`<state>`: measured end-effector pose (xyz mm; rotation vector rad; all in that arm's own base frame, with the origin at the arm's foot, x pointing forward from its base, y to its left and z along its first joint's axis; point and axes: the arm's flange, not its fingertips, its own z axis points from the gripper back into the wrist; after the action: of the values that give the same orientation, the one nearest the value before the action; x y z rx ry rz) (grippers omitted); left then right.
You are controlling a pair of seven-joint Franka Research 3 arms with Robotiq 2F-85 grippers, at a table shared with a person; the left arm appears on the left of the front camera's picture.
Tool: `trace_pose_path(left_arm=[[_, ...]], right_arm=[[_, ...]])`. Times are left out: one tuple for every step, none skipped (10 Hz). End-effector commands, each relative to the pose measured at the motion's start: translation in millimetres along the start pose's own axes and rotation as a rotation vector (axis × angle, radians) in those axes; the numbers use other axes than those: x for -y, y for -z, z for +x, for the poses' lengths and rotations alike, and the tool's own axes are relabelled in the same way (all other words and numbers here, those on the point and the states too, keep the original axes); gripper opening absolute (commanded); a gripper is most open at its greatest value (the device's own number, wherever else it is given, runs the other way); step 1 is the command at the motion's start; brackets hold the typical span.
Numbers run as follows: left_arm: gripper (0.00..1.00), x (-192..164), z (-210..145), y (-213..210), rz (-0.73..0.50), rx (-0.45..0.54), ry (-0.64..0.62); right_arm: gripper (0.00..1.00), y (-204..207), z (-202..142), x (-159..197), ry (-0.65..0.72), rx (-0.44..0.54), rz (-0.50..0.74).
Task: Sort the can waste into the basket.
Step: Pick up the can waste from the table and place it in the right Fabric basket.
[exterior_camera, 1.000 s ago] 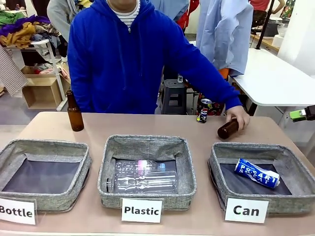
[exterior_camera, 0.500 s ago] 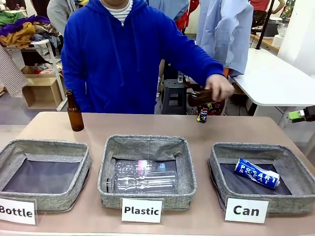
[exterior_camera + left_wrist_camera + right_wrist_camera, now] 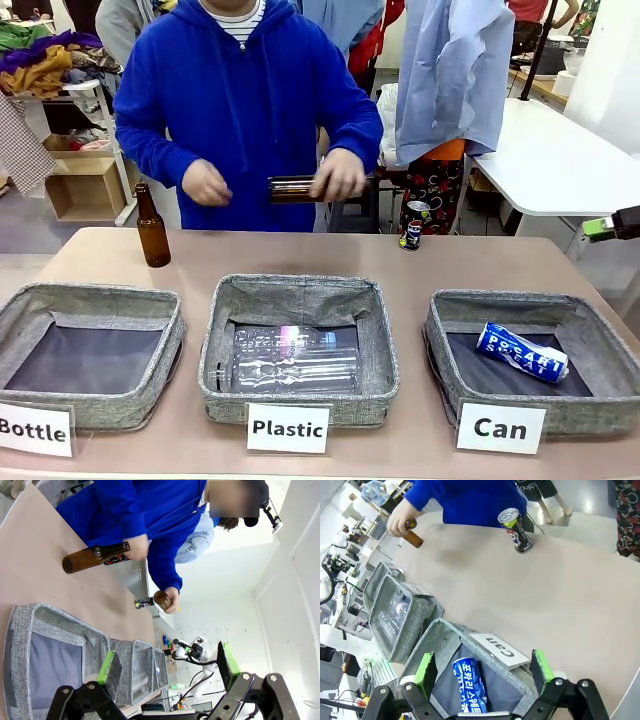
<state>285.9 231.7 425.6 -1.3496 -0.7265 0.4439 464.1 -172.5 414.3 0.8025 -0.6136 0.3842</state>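
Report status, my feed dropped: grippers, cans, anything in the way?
Left gripper, right gripper open, empty. Blue can in the Can basket; dark can upright at far edge. Person's hand holds brown bottle aloft, apart from it.

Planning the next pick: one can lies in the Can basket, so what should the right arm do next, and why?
Probably reach the right gripper toward the dark can, upright near the far edge of the table. The gripper hangs open and empty over the basket, where the blue can lies; the person's hand with the brown bottle is clear of that can.
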Motion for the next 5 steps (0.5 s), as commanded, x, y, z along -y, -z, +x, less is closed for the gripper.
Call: trace_pose_path(left_arm=[[1.0, 1.7, -1.8, -0.6, -0.01, -0.004, 0.011], [1.0, 1.7, -1.8, -0.6, -0.01, -0.004, 0.011], [1.0, 1.7, -1.8, -0.6, -0.01, -0.004, 0.011], [1.0, 1.7, -1.8, -0.6, -0.01, -0.004, 0.011], [1.0, 1.7, -1.8, -0.6, -0.01, -0.004, 0.011]], right_arm=[[1.0, 7.6, 20.5, 4.9, 0.025, 0.024, 0.005], [1.0, 11.2, 28.3, 8.1, 0.019, 0.041, -0.021], [1.0, 17.6, 35.4, 8.7, -0.018, 0.076, -0.03], [1.0, 26.7, 44.0, 9.8, -0.072, 0.095, -0.035], [1.0, 39.4, 56.3, 14.1, -0.141, 0.088, -0.039]])
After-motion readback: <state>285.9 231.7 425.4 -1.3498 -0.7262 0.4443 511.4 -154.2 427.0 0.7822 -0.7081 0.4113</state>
